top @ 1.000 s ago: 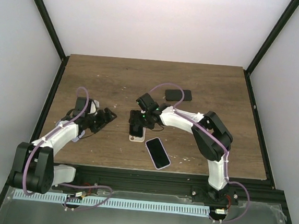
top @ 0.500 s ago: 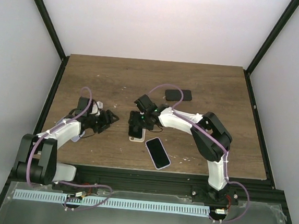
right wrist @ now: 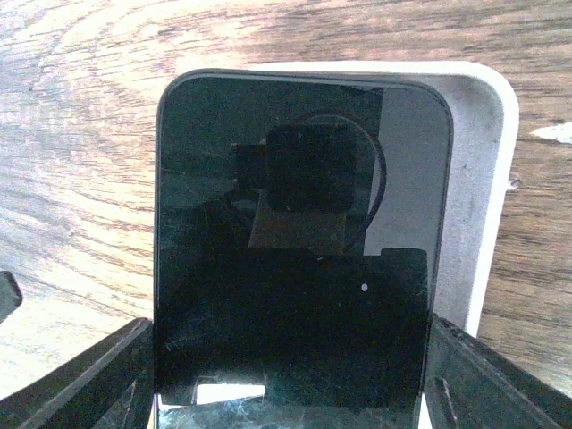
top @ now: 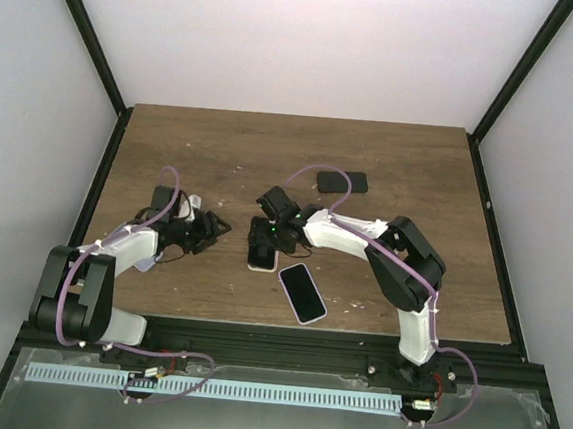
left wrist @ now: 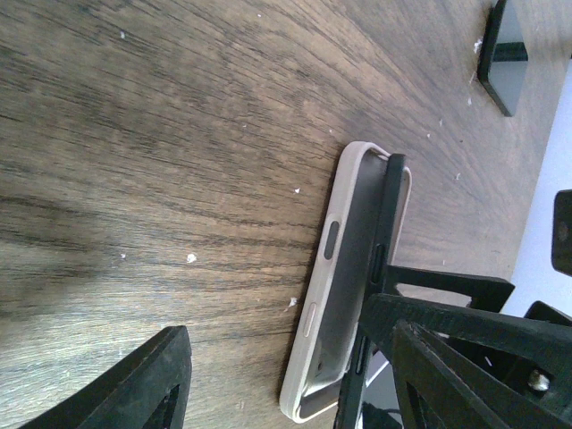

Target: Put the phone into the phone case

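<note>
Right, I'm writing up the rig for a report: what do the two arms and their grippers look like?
The left arm and right arm have white link shells with chunky black joints. A lilac cable loops loosely along each. The left gripper and right gripper are black, with flat, angular fingers braced by open struts. No sleeves or readable markings show.

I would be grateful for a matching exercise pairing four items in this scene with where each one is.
1. phone
2. phone case
3. second phone
4. dark slab

A. lying flat, nearest the table's front edge
B. alone on the far side
C. gripped by the right gripper
D. on the wood, partly beneath the gripped item

Pairs: 1-C, 2-D, 3-A, 4-B
</note>
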Controlling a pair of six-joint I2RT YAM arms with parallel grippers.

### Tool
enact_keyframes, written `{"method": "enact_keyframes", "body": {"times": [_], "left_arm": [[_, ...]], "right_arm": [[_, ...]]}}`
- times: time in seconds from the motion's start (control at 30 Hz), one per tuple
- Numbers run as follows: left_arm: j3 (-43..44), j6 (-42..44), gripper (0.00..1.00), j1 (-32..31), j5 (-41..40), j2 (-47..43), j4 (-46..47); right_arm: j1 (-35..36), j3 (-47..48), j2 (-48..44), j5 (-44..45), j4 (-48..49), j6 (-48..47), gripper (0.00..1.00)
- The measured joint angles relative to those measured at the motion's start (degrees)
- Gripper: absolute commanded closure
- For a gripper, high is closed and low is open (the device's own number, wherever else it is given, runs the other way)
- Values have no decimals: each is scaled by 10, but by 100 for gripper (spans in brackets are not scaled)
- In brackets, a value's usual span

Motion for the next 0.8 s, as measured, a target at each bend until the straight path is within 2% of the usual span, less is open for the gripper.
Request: {"method": "enact_keyframes", "body": {"times": [0.43,0.53,0.6,0.8], "left_arm": [[10,-3,43,-16,19,45,26],[15,-4,44,-26,19,57,32],[18,-4,44,-30,19,65,37],[31,-3,46,-40,19,103,54]], "right_arm": [[3,-4,-1,8,-1,18,20],[3,-5,-6,8,-6,19,9],[3,-5,-14,7,-10,18,5],[3,-7,-41,7,-15,12,7]]}}
